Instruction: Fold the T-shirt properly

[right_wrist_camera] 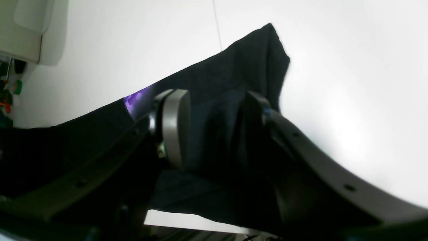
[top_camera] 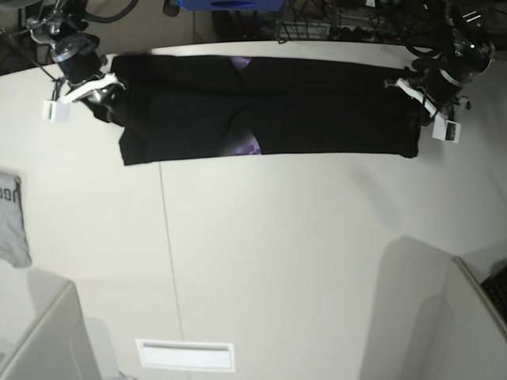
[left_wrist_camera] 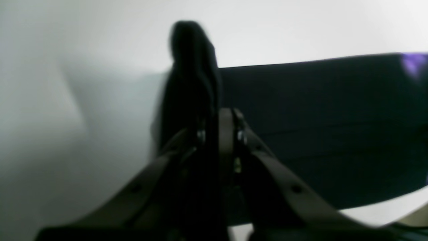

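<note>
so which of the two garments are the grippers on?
The black T-shirt, stretched along the table's far edge with an arm at each end. The small grey garment lies untouched at the base view's left edge.

Robotics lab or test workspace: broad white table (top_camera: pixel 277 261) with tagged arm mounts, tangled black cables (top_camera: pixel 372 16) and a blue bin (top_camera: pixel 230 4) crowding its far edge

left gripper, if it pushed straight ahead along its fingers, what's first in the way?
The left gripper is shut on a bunched fold of the T-shirt, so that cloth comes first. Beyond the bunch only white table shows; depth there is unclear.
</note>
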You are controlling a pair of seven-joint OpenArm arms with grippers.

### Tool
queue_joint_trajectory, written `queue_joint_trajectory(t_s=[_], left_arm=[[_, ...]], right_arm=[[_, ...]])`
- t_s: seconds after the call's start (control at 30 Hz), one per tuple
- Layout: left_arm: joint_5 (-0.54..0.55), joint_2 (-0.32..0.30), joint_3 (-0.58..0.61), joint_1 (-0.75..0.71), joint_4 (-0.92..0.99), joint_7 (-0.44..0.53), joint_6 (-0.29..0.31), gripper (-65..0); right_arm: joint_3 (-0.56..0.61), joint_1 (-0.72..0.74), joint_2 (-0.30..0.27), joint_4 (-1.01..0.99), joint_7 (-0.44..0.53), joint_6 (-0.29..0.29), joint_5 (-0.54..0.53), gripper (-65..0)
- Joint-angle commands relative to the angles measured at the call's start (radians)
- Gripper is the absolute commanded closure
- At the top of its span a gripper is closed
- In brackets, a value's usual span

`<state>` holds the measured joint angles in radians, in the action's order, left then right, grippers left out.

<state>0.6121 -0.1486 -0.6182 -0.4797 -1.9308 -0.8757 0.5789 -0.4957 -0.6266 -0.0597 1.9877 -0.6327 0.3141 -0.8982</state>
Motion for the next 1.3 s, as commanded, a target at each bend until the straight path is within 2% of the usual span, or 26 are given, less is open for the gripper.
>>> queue_joint_trajectory(t_s=[0.0, 0.17, 0.33, 0.77, 0.97, 1.27], left_arm=[[0.012, 0.010, 0.011, -0.006, -0.014, 0.017, 0.003, 0.0], [0.012, 0.066, 0.102, 0.002, -0.012, 0.017, 0.000, 0.0], [0.013, 0.088, 0.222, 0.022, -0.012, 0.019, -0.099, 0.0], [0.019, 0.091, 0.466, 0.106, 0.035, 0.020, -0.265, 0.0], [0.019, 0.091, 0.508, 0.108, 0.060, 0.020, -0.273, 0.0], [0.019, 0.091, 0.507, 0.098, 0.060, 0.020, -0.273, 0.0]], right_arm=[[-0.005, -0.002, -0.010, 0.011, 0.018, 0.009, -0.017, -24.3], [-0.005, -0.002, -0.010, 0.009, 0.018, 0.009, -0.017, -24.3], [-0.005, -0.002, -0.010, 0.009, 0.018, 0.009, -0.017, -24.3], [-0.005, -0.003, -0.010, 0.009, 0.018, 0.009, -0.017, -24.3], [-0.007, -0.005, -0.010, 0.009, 0.018, 0.009, -0.017, -24.3], [-0.007, -0.002, -0.010, 0.009, 0.018, 0.009, -0.017, -24.3]])
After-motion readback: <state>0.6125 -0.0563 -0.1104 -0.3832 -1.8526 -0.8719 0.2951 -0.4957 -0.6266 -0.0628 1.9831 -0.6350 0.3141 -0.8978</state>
